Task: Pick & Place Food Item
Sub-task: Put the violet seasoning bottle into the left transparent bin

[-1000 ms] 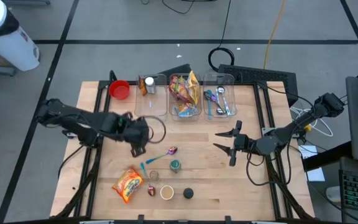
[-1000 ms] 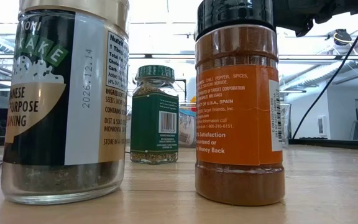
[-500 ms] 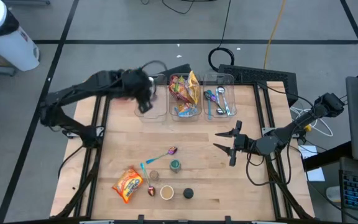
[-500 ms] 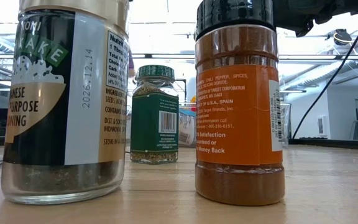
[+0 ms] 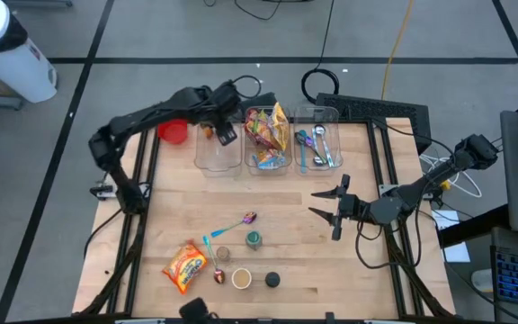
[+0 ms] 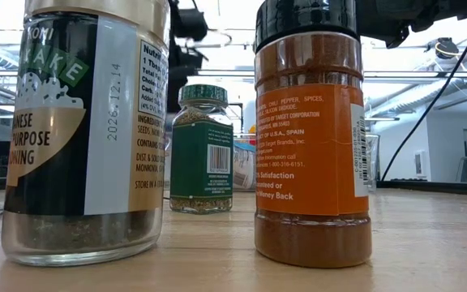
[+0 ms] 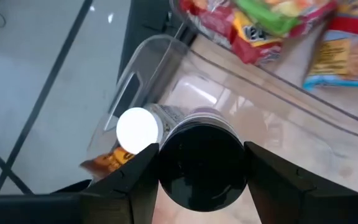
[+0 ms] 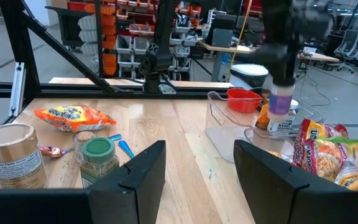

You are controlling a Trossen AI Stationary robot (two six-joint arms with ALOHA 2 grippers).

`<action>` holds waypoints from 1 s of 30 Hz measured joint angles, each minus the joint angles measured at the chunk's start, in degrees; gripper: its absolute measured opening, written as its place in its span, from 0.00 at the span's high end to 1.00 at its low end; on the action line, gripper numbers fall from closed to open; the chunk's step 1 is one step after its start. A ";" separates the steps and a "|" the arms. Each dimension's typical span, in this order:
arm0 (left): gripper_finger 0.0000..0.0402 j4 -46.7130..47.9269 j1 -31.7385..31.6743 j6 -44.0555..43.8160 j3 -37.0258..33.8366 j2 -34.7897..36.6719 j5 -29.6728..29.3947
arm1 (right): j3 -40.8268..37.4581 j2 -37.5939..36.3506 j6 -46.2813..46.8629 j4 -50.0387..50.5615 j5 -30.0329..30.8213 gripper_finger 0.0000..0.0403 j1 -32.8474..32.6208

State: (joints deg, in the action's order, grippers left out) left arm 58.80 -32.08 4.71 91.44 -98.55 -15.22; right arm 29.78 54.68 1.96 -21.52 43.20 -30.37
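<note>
You have the left gripper over the far-left bin, a jar between its fingers, hanging just above a second jar standing in that bin. Beside the gripper, off the bin's outer side, sits a bowl. On its other side comes the bin of snack packets, then the bin of cutlery. Well toward the near edge from the gripper lie two spoons, four spice jars and a chip bag. The right gripper waits at the table's right.

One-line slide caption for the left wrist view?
Left gripper holds a black-capped jar above the clear bin, beside a white-lidded jar.
</note>
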 joint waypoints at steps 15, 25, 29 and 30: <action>0.48 -9.15 -6.25 1.22 0.00 -8.44 7.58 | 0.00 0.00 0.40 0.58 0.15 0.55 0.00; 0.48 -11.62 -8.19 0.78 0.18 -12.48 8.35 | 0.00 0.00 0.41 0.59 0.16 0.55 0.00; 0.48 -11.77 -8.07 1.20 0.20 -12.73 8.13 | 0.00 0.00 0.39 0.73 0.16 0.55 0.00; 0.47 -11.80 -7.88 1.10 0.20 -12.73 7.94 | 0.00 -0.01 0.40 0.73 0.17 0.55 0.02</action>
State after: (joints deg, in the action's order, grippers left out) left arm 47.00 -39.97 5.80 91.64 -111.28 -7.29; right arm 29.78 54.66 2.36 -20.79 43.37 -30.35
